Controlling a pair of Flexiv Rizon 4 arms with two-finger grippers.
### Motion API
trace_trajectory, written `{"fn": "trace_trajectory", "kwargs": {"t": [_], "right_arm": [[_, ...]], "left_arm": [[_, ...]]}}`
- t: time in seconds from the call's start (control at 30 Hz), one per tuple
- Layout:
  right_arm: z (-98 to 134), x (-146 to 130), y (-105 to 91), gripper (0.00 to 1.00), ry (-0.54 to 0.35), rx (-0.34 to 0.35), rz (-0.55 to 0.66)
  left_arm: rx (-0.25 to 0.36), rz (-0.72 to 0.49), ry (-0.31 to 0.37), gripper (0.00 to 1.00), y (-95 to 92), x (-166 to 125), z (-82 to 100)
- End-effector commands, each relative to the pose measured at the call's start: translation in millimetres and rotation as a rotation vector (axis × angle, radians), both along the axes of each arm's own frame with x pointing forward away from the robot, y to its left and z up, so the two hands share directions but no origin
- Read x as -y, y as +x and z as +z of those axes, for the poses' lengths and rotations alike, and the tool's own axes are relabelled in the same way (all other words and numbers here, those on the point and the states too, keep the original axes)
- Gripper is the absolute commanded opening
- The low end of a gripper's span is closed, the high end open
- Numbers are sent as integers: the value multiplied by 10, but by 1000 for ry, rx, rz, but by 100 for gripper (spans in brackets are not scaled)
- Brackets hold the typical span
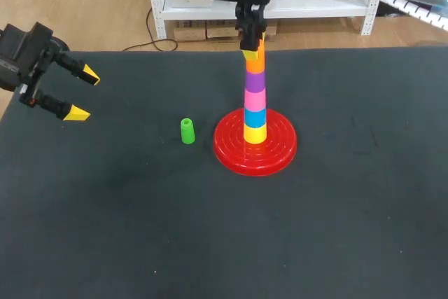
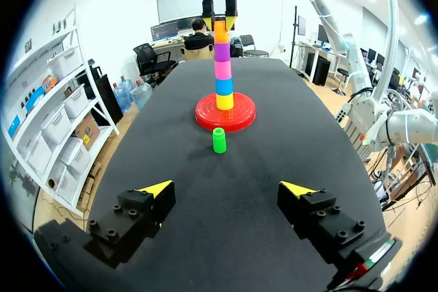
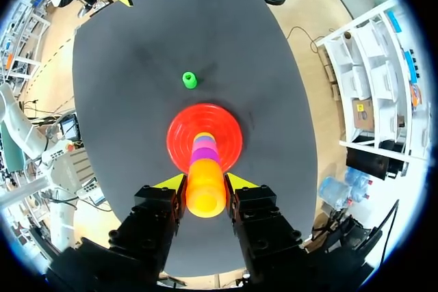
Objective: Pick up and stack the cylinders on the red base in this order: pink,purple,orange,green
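**Orange on top of the stack, right claw gripping it; green loose on the table**

Red base (image 1: 255, 150) sits on the dark table (image 1: 350, 229), a little right of centre in the head view. A column stands upright on its middle. From the bottom up: yellow cylinder (image 1: 255, 134), blue cylinder (image 1: 255, 117), pink cylinder (image 1: 255, 99), purple cylinder (image 1: 255, 82), orange cylinder (image 1: 255, 64). Each piece touches the next.

Right gripper (image 3: 205, 182) hangs straight above the column, fingers pointing down. In the right wrist view both fingers press the orange cylinder from two sides, so the claw is pinching it at the top of the stack.

Green cylinder (image 1: 187, 131) stands upright on the table, near the base on its left and not touching it. In the left wrist view it lies ahead of the gripper, between it and the base.

Left gripper (image 1: 83, 93) is at the table's left edge, well apart from the stack. Its fingers are spread wide with nothing between them.
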State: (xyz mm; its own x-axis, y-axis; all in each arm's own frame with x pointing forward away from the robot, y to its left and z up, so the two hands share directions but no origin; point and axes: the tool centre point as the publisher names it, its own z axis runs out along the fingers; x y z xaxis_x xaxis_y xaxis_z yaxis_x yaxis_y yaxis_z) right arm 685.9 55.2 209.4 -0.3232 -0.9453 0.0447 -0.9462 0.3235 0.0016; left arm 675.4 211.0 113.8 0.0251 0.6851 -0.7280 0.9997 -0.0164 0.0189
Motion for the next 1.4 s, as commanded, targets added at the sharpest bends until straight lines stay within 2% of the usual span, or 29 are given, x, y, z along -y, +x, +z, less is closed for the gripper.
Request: {"fn": "trace_trajectory", "kwargs": {"t": [0.03,0.07,0.1,0.13,0.53,0.77,0.9,1.1,1.4], "right_arm": [[-40,14,-33,0,21,24,-6],[-24,11,-42,36,19,34,-9],[-11,10,-47,56,23,37,-11],[6,6,-59,100,17,54,-14],[216,-121,-78,100,-7,106,20],[324,-481,-8,100,15,142,128],[280,-738,-2,100,52,146,202],[19,-989,-47,100,99,99,280],[-591,-1174,-254,100,91,-19,351]], "left_arm": [[3,1,1,100,-7,1,-5],[3,1,1,100,-7,1,-5],[3,1,1,100,-7,1,-5],[3,1,1,100,-7,1,-5],[3,1,1,100,-7,1,-5],[3,1,1,100,-7,1,-5],[3,1,1,100,-7,1,-5],[3,1,1,100,-7,1,-5],[3,1,1,100,-7,1,-5]]}}
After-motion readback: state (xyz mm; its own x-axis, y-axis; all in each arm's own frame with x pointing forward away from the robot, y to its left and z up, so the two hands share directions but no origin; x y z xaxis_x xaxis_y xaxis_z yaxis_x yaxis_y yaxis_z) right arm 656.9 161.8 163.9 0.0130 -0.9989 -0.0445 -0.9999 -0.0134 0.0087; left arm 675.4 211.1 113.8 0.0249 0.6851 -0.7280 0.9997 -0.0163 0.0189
